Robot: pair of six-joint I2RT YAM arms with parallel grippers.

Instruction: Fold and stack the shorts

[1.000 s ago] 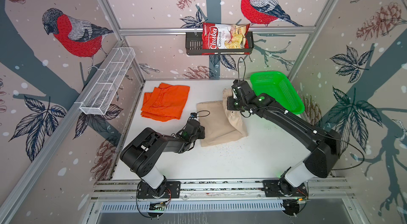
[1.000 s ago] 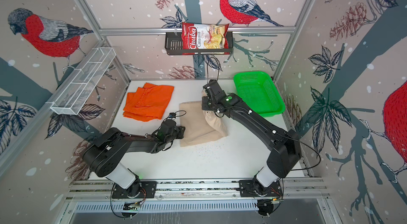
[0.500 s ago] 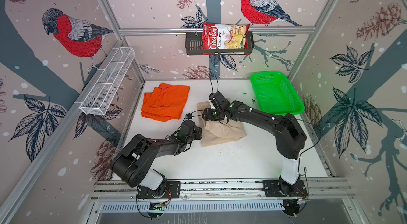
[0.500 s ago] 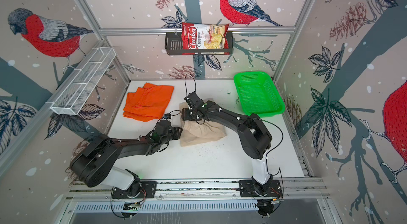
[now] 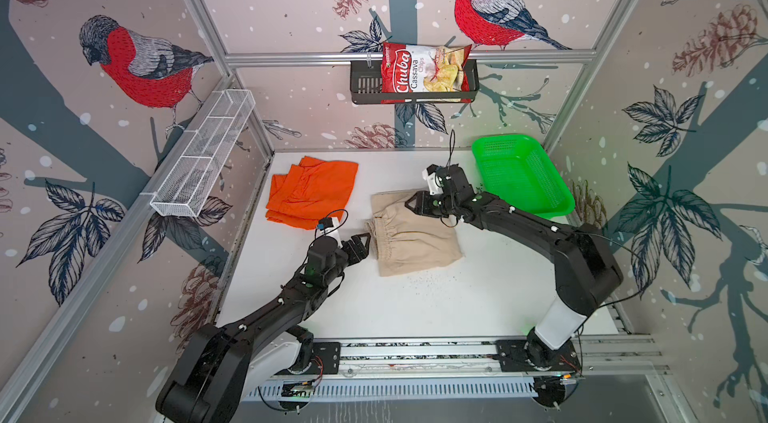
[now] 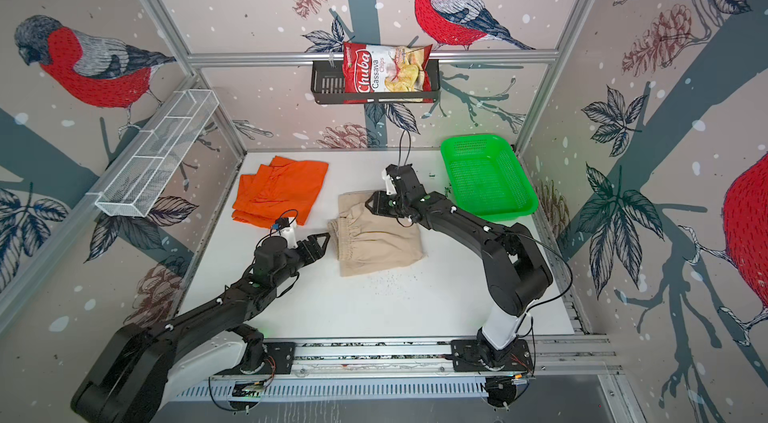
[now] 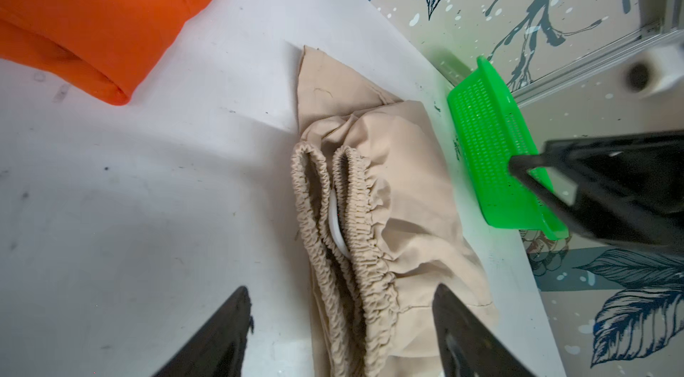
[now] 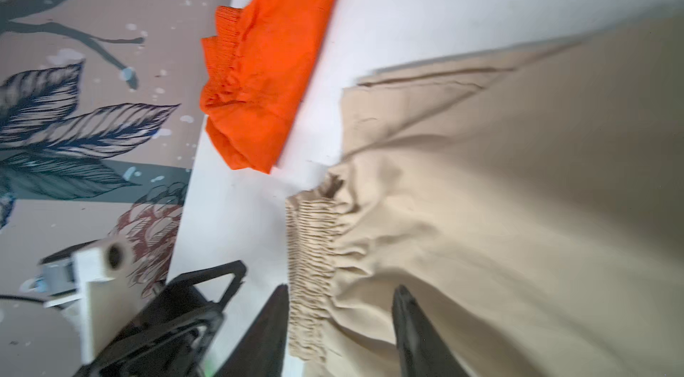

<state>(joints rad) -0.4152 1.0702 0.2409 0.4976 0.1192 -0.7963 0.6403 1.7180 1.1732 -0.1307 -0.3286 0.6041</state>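
A white tabletop fills the floor of an aluminium-framed booth whose walls carry wallpaper printed with red bullfinches, pine cones and dark leaves. Dark specks dot the surface just in front of the beige shorts, which lie folded near the middle with the gathered waistband facing the left arm. The orange shorts lie folded toward the far left corner, well apart from the beige pair. A green mesh basket sits at the far right. On the left wall hangs a white wire shelf; on the back wall a black rack holds a bag of Chuba cassava chips.

The left gripper stands low just beside the waistband, its jaws spread wide and clasping nothing. The right gripper is over the far part of the beige shorts, jaws partly apart with nothing between them, clear of the cloth below
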